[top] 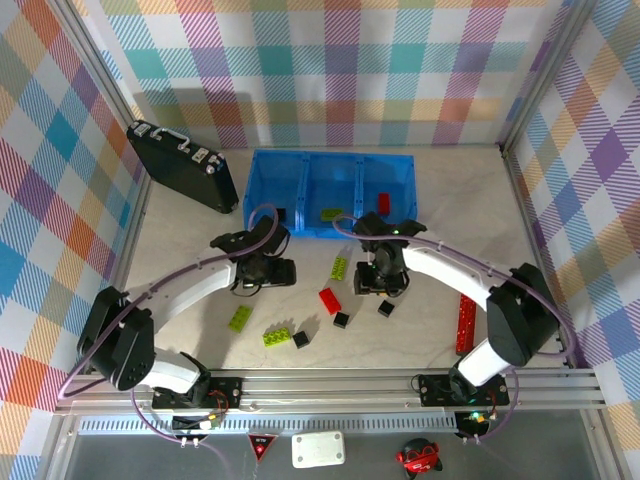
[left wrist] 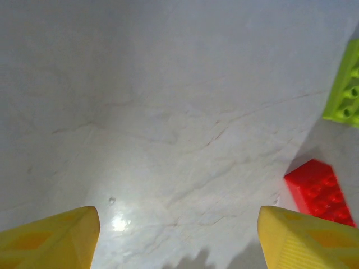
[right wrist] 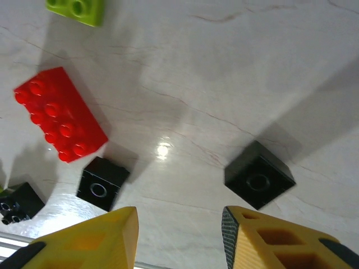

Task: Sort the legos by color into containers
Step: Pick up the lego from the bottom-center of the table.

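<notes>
Sitting in blue containers (top: 276,183): green lego (top: 331,214), red lego (top: 383,203)

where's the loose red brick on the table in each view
top external: red brick just below picture centre.
left wrist: at the right edge, low down.
right wrist: upper left.
shared landmark: the lime-green brick just beyond it, at the right edge and the top left.
</notes>
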Controlling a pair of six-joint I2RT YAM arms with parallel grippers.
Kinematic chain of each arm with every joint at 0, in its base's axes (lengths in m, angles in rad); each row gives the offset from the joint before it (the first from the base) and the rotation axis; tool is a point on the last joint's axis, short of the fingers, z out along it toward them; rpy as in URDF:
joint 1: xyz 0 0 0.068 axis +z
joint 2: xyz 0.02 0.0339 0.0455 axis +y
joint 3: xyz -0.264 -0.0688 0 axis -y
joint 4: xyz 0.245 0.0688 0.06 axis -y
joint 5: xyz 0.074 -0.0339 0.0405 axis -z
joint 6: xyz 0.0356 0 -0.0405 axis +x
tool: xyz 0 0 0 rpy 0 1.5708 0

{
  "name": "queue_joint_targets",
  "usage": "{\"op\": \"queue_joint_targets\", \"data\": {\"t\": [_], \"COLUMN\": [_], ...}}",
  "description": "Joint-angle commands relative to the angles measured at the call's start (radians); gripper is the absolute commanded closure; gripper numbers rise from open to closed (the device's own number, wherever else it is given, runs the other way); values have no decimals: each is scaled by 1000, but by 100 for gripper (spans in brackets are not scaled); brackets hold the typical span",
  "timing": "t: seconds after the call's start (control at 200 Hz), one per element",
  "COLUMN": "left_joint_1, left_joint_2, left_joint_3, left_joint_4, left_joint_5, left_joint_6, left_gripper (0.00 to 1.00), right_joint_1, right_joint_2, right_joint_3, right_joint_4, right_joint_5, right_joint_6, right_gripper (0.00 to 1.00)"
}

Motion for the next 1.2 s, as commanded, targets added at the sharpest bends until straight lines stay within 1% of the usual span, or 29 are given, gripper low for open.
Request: {"op": "queue_joint_targets", "data": {"t": [0.0,0.185,0.465,0.715,0.835,1.03,1.195], "left_joint_1": [-2,4,10,8,8,9,8], "left_joint_2": [-78,-178,-287,-353,-385,-420,-432], "left_joint_3": [-57,-130,-160,-173,-175,-186,-199], "left_joint_4": [-7,-51,-113,-141,-148,-160,-166], "left_joint_5": [-25,-55,-52,-49,-47,-60,-63], "left_joint_6": [-58,-98,-122,-137,-145,-152,-160], "left_gripper": [26,25,25,25,25,24,24], "right_joint_1": [39,95,152,167,172,181,189], "right_joint_2": [57,160,296,406,448,501,533], "right_joint_3": [69,166,287,370,395,421,436], "right_joint_4": [-5,-21,-53,-85,-99,-95,-99], "right_joint_5": [-14,-11,-4,5,13,0,1], "right_joint_6": [-14,-24,-39,-67,-77,-82,-87], "right_gripper": [55,56,57,58,56,55,55]}}
